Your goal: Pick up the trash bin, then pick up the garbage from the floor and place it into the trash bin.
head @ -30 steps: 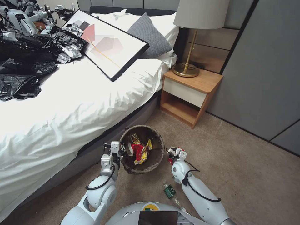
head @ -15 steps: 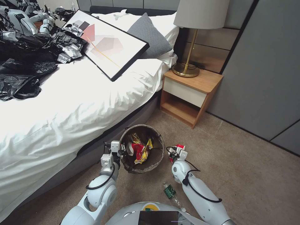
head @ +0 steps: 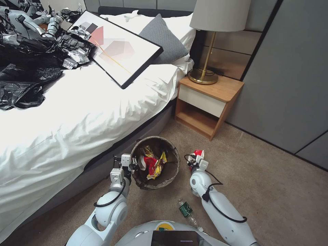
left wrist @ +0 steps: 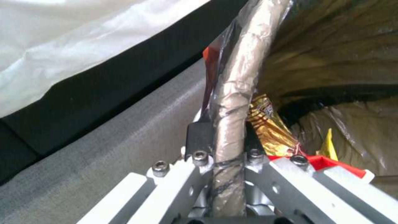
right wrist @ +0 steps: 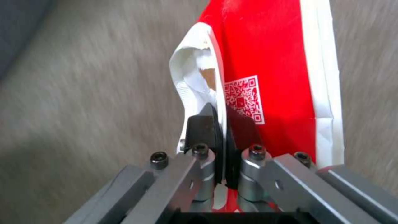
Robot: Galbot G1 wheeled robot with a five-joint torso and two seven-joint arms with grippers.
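The trash bin [head: 155, 163] sits on the carpet [head: 266, 184] close against the side of the bed [head: 78, 116], its dark liner folded over the rim; inside lie red, white and yellow wrappers [head: 152, 164]. The left gripper [head: 131, 166] is at the bin's near-left edge, its fingers [left wrist: 198, 137] pinched tight on the bag-wrapped rim, one pad outside and one inside; from the left wrist view a gold wrapper [left wrist: 265, 124] lies just behind the rim. The right gripper [head: 193, 161] is just beside the bin on its right, apart from it, above the carpet; its black pads [right wrist: 201, 127] are clamped on the edge of a red-and-white noodle cup [right wrist: 265, 84], whose wall is crushed where it is held; a QR code shows on its red side. A green-labelled clear bottle [head: 186, 209] lies on the carpet near the robot's base, between the two arms; a wooden nightstand [head: 206, 102] stands at the bed's head corner.
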